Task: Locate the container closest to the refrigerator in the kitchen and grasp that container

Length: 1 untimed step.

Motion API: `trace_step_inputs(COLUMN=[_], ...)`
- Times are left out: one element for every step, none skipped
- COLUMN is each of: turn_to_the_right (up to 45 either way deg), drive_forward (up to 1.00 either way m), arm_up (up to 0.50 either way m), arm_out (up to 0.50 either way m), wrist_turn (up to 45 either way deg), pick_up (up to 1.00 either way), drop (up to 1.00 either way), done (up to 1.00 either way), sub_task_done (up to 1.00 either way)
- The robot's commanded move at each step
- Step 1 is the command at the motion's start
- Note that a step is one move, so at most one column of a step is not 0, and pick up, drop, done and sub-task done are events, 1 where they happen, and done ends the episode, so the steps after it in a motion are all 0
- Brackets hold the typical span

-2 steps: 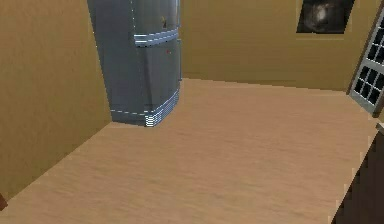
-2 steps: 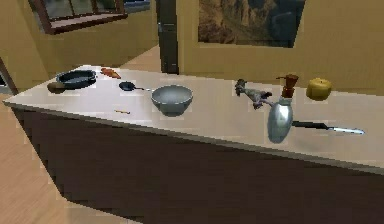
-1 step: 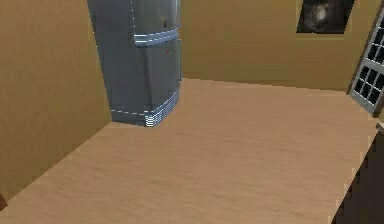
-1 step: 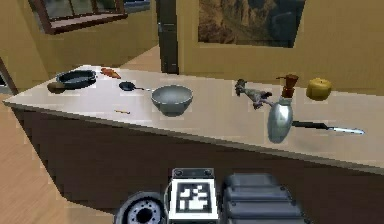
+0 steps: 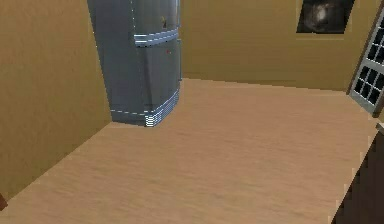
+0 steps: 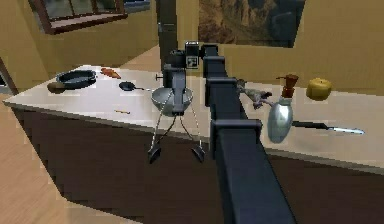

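The grey refrigerator [image 5: 145, 60] stands against the tan wall at the forward view's upper left of middle. In the arm side view my dark arm [image 6: 235, 130] reaches out over a long counter [image 6: 90, 105] with a pale top. The gripper [image 6: 176, 154] hangs left of the arm's far end, and its thin fingers [image 6: 156, 152] show against the counter's dark front. A grey bowl-like shape [image 6: 172, 98] sits right behind the gripper's body, so I cannot tell whether the gripper holds anything. A silver bottle [image 6: 281, 118] with a brown top stands just right of the arm.
On the counter lie a dark pan [image 6: 75, 77], an orange thing [image 6: 110, 72], a small dark utensil [image 6: 130, 87], a yellow apple [image 6: 319, 88] and a knife [image 6: 328, 127]. A painting [image 6: 250, 20] hangs behind. Bare wood floor [image 5: 230, 150] spreads before the refrigerator.
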Motion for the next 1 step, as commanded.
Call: trace_step_inputs(turn_to_the_right=[0.0], drive_forward=[0.00], arm_up=[0.00], arm_out=[0.00], wrist_turn=[45.0], pick_up=[0.00], drop=[0.00], done=[0.00], sub_task_done=[0.00])
